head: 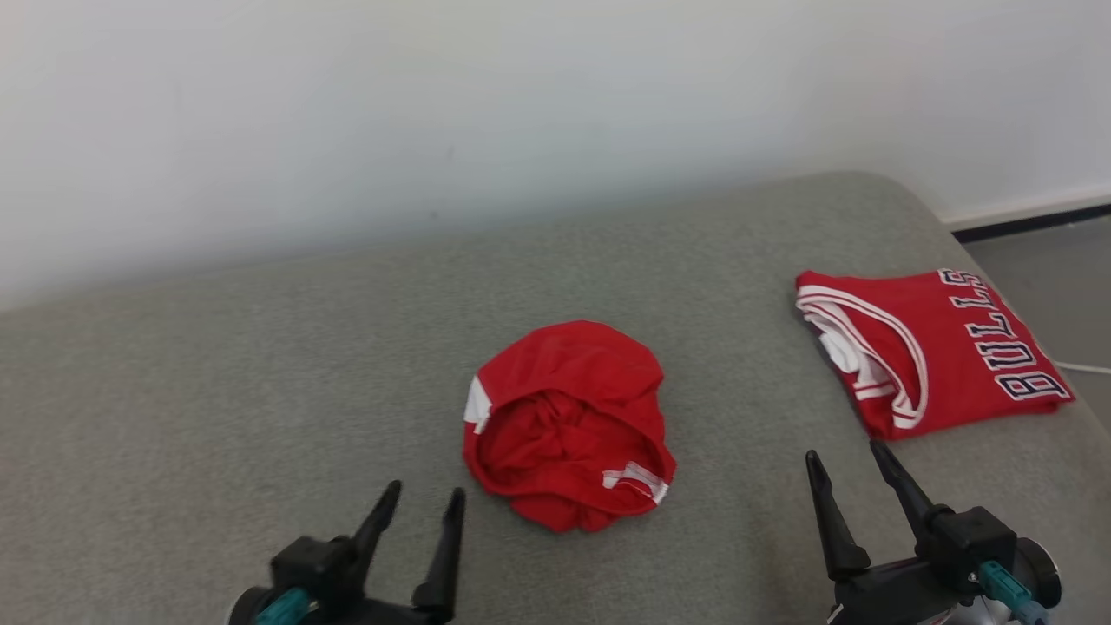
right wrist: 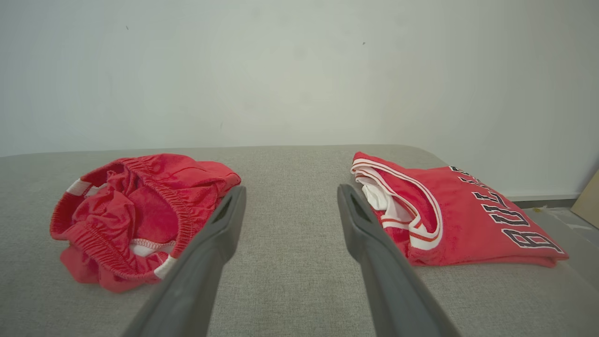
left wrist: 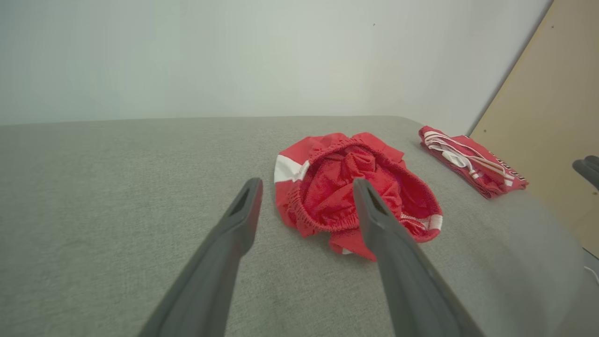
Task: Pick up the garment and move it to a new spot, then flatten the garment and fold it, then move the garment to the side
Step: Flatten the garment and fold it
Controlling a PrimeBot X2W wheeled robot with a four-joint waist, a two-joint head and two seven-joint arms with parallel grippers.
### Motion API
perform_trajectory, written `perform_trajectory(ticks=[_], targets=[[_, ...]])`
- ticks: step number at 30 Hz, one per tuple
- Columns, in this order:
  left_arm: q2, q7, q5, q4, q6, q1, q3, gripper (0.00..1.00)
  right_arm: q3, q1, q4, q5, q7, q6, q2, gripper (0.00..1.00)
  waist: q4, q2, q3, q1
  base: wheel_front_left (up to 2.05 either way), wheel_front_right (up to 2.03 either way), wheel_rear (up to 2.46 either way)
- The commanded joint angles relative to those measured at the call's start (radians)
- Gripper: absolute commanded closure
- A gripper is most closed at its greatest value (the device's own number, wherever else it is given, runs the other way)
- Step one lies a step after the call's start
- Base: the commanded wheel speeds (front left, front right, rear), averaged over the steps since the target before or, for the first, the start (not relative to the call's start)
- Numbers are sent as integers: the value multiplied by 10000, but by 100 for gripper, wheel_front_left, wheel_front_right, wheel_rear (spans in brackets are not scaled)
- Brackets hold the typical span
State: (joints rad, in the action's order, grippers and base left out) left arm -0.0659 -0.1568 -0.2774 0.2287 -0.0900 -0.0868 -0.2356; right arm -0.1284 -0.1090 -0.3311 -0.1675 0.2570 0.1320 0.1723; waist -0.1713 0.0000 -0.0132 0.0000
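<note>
A crumpled red garment (head: pixel 568 423) with white trim lies bunched in the middle of the grey cushioned surface (head: pixel 260 373); its elastic waistband faces up in the left wrist view (left wrist: pixel 355 192) and it sits at the left of the right wrist view (right wrist: pixel 135 215). My left gripper (head: pixel 424 496) stands open at the lower left, just short of the garment's near-left edge, with nothing between its fingers. My right gripper (head: pixel 846 456) is open at the lower right, over bare cushion between the garment and a folded jersey.
A folded red jersey (head: pixel 933 347) with "BULLS" lettering lies at the right edge of the cushion (right wrist: pixel 458 210). A white wall stands behind. Floor and a dark baseboard (head: pixel 1033 221) show at far right. A tan board (left wrist: pixel 552 117) leans at the right.
</note>
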Motion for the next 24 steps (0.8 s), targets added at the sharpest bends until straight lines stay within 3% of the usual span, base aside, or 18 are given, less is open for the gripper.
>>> perform_trajectory(ticks=[1,10,17,21,24], targets=[[8,58,-75,223,-91,-284,-160,0,-94,-140,-18,-63,57,-30,-40,0,-694,0,332,0,0,0,0],[133,508,-811,1730,-342,-1653,-1990,0,-287,-457,-174,-160,73,-30,-172,0,-2071,0,858,0,0,0,0],[142,917,-1346,2615,-382,-2636,-2837,0,-227,-532,-123,-163,81,-30,-250,0,-2609,0,1116,0,0,0,0],[139,1057,-1780,3105,-79,-3257,-3221,0,-305,-570,-55,-161,83,-30,-297,0,-2882,0,1229,0,0,0,0],[140,1166,-1930,3565,513,-3675,-3420,0,-379,-613,-40,-195,82,-30,-313,0,-3059,0,1297,0,0,0,0]])
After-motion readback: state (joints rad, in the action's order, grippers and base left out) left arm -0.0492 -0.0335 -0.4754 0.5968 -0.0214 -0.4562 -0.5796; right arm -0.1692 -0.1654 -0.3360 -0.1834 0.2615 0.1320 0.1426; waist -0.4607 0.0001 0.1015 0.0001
